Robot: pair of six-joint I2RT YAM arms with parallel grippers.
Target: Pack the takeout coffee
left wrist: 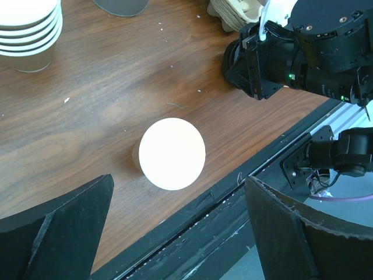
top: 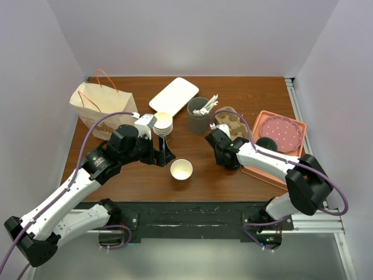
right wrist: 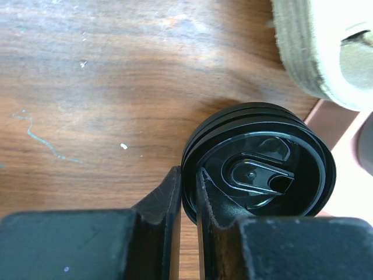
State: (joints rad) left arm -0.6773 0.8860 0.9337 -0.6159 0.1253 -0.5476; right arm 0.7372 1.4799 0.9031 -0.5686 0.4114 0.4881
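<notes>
Dark wood bench (top: 204, 186) from above. At 10 o'clock, tan paper bag (top: 102, 108) with orange handles. At 12, flat white rectangular tray (top: 173, 95). Nearer centre, stack of cream cups (top: 163, 123) beside dark grey cup of white utensils (top: 198, 115). At 2, cardboard cup carriers (top: 232, 123). At 3, salmon tray (top: 294, 123), with stack of black lids (right wrist: 280, 146) on the wood just beside its edge. At 6, lone lidless cream cup (top: 181, 170).
</notes>
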